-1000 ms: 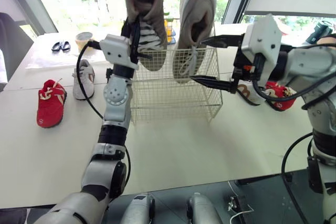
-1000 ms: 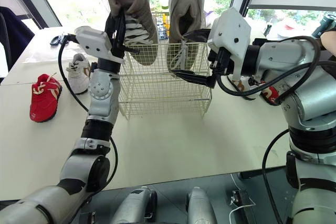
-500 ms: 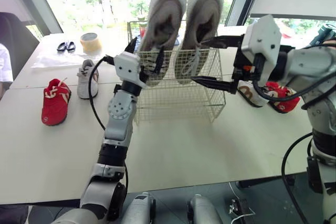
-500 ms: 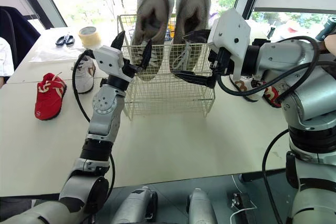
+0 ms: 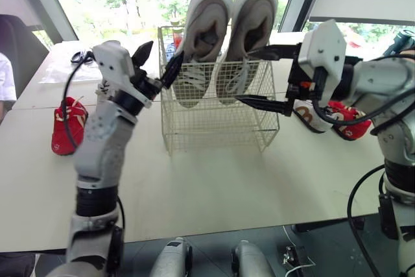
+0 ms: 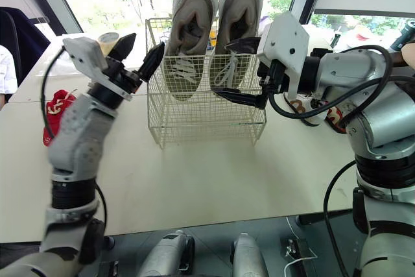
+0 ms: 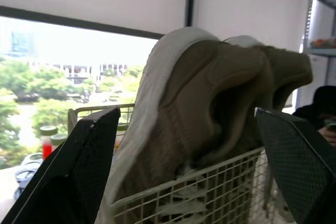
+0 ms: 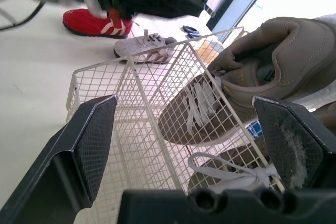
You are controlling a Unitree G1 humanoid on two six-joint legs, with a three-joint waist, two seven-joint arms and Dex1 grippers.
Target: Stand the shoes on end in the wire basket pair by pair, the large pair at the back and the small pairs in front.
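Observation:
Two large beige shoes, the left one (image 5: 202,34) and the right one (image 5: 251,30), stand on end side by side at the back of the white wire basket (image 5: 214,118). My left gripper (image 5: 161,58) is open just left of the basket's rim, apart from the left shoe. My right gripper (image 5: 245,74) is open at the basket's right side, its fingers (image 8: 86,145) spread beside the right shoe. A small red shoe (image 5: 62,129) and a small white shoe (image 8: 145,45) lie on the table to the left. Another red shoe (image 5: 345,115) and a white-brown shoe (image 5: 303,115) lie behind my right arm.
The front part of the basket holds nothing. Scissors (image 5: 78,56) and a tape roll (image 6: 107,38) lie at the table's far left corner. A person's white sleeve (image 5: 5,79) shows at the left edge. The table (image 5: 220,180) in front of the basket is bare.
My left gripper lowered the left large shoe into the basket beside the other, opened and drew back to the left. The right arm stayed put.

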